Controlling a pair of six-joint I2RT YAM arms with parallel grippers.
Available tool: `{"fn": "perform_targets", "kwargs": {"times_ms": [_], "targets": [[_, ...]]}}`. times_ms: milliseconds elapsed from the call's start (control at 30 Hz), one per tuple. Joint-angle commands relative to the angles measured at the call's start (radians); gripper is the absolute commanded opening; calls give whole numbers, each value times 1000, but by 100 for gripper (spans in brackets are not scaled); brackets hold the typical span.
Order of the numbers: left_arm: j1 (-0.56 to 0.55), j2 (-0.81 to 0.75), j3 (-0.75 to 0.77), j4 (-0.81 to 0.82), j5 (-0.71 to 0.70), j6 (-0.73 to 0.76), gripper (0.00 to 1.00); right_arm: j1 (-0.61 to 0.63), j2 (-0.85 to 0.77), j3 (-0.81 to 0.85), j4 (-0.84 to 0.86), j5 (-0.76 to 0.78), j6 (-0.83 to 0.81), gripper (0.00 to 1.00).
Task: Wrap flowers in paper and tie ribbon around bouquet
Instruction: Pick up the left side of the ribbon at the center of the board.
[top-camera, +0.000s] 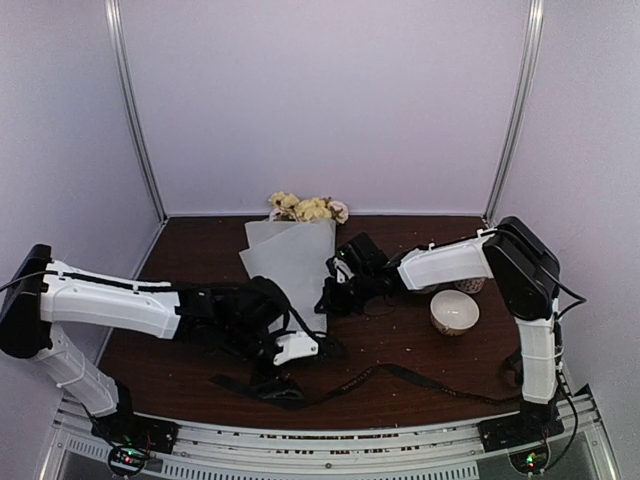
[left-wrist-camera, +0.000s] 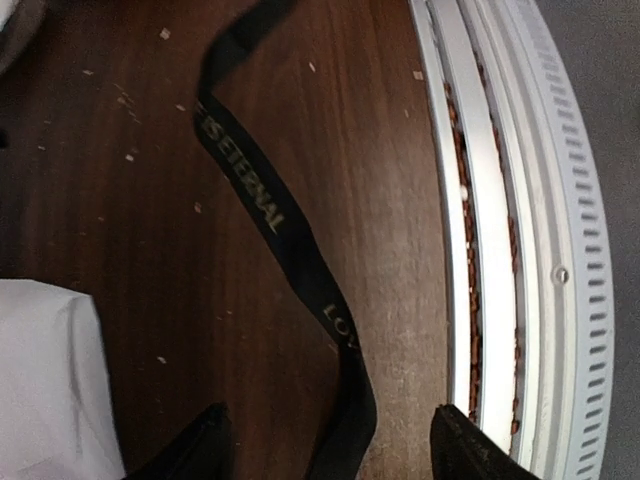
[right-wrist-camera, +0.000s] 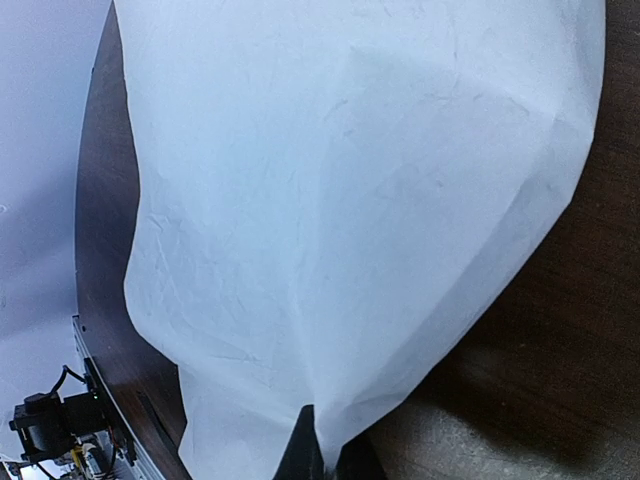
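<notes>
Midway through wrapping flowers, with paper pinched in closed right hand; yet to tie ribbon, loose on counter inside wide-spread left hand.

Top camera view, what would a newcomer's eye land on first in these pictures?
Probably the yellow and pink flowers at the far edge of the table, lying at the top of the pale paper spread mid-table. Next, the black ribbon with gold lettering snakes along the near edge, passing between the left arm's open jaws. The right arm's jaws are shut on the paper's edge, with a white bowl to their right.
</notes>
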Motion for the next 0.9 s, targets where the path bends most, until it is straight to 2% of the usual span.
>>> {"fn": "perform_targets", "kwargs": {"times_ms": [0, 200, 400, 467, 567, 667, 767, 867], "targets": [[-36, 149, 151, -179, -20, 210, 71, 8, 0, 39, -38, 19, -73, 0], [-101, 400, 348, -378, -180, 269, 70, 12, 6, 46, -62, 48, -113, 0], [-102, 458, 343, -417, -236, 281, 54, 12, 10, 55, -67, 41, -115, 0], [-102, 466, 342, -425, -239, 279, 41, 12, 6, 69, -84, 41, -121, 0], [-97, 465, 333, -424, -301, 245, 0, 12, -6, 86, -102, 36, -125, 0], [-36, 427, 277, -394, -323, 105, 0, 9, -21, 92, -103, 10, -109, 0], [77, 365, 188, -345, -217, -43, 0, 5, -35, 99, -108, -6, -97, 0], [121, 314, 119, -301, -160, -139, 0, 3, -41, 110, -114, -26, -89, 0]]}}
